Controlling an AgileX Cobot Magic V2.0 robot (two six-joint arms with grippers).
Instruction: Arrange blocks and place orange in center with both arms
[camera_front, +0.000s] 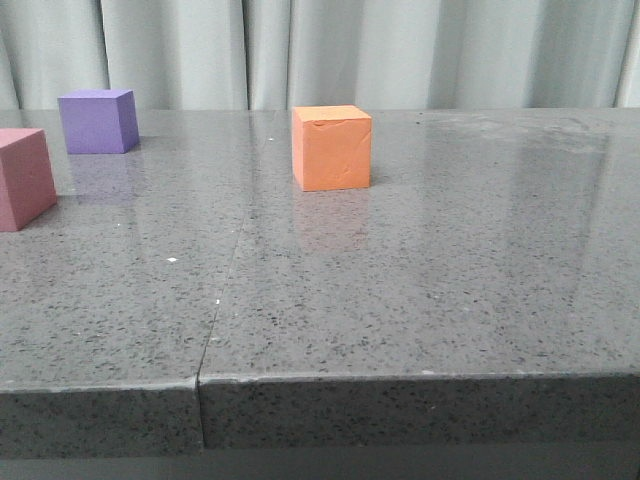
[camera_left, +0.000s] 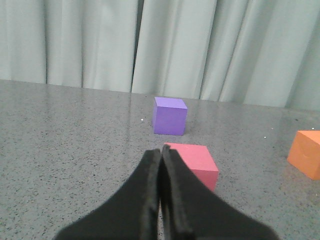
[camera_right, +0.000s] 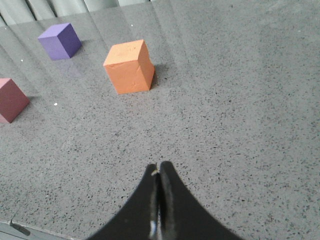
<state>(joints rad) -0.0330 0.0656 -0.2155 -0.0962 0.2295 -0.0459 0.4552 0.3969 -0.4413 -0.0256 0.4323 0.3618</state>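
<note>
both grippers closed and empty, no block picked up yet

the right gripper (camera_right: 159, 172) hangs over bare grey stone tabletop (camera_front: 420, 300), its fingers pressed together on nothing. the left gripper (camera_left: 160, 160) is likewise pinched closed and holds nothing, poised just short of the pinkish-red cube (camera_left: 192, 167). neither arm shows in the front view.

beyond the left gripper's tips sits the pinkish-red cube, then the purple cube (camera_left: 170, 115) farther back toward the curtain (camera_front: 400, 50). the orange cube (camera_front: 332, 148) stands alone near the middle of the table, well apart from the other two, which crowd the left edge.

this looks like the opening step, nothing arranged yet. the next move likely calls for the left jaws to open, then straddle the pinkish-red cube squarely.
</note>
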